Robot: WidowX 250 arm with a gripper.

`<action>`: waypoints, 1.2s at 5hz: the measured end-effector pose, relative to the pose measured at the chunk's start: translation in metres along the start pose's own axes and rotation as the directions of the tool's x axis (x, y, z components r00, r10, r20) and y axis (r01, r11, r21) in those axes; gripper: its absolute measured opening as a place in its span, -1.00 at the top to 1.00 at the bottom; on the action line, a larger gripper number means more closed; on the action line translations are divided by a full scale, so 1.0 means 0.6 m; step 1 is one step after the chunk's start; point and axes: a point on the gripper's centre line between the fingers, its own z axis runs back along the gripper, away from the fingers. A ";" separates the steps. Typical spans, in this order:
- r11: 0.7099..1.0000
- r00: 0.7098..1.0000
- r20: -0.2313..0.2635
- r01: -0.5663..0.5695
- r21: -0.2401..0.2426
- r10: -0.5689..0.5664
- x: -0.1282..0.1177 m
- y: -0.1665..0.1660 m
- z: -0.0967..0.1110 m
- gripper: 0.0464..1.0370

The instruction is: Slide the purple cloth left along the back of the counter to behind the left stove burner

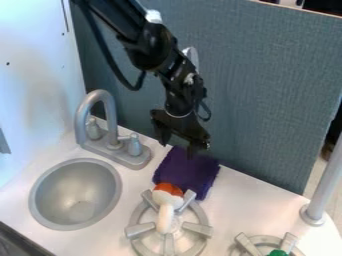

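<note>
The black gripper (178, 149) hangs down in front of the grey-blue back panel, over the far edge of a purple cloth (186, 171). Its two fingers stand apart, and I see nothing held between them. The cloth lies on the white counter behind the nearer burner (169, 240). On that burner rests a white toy (165, 212) with an orange-red top, its top end close to the cloth's front edge. Whether the right fingertip touches the cloth, I cannot tell.
A round grey sink (75, 194) and a grey faucet (112, 145) are at the left. Another burner (266, 244) with a green object (277, 253) shows at the bottom right. A grey post (322, 185) stands at the right edge.
</note>
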 end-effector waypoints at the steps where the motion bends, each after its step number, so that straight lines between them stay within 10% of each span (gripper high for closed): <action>1: 0.996 0.997 -0.024 0.069 -0.062 -0.071 -0.027 0.002 0.037 -0.93; 2: 0.990 0.983 -0.124 0.133 -0.048 -0.138 -0.071 0.020 0.050 -0.93; 5: 0.909 0.918 -0.088 0.362 -0.206 -0.386 -0.202 -0.053 0.107 -0.93; 6: 0.906 0.907 -0.110 0.384 -0.176 -0.406 -0.213 -0.081 0.094 -0.93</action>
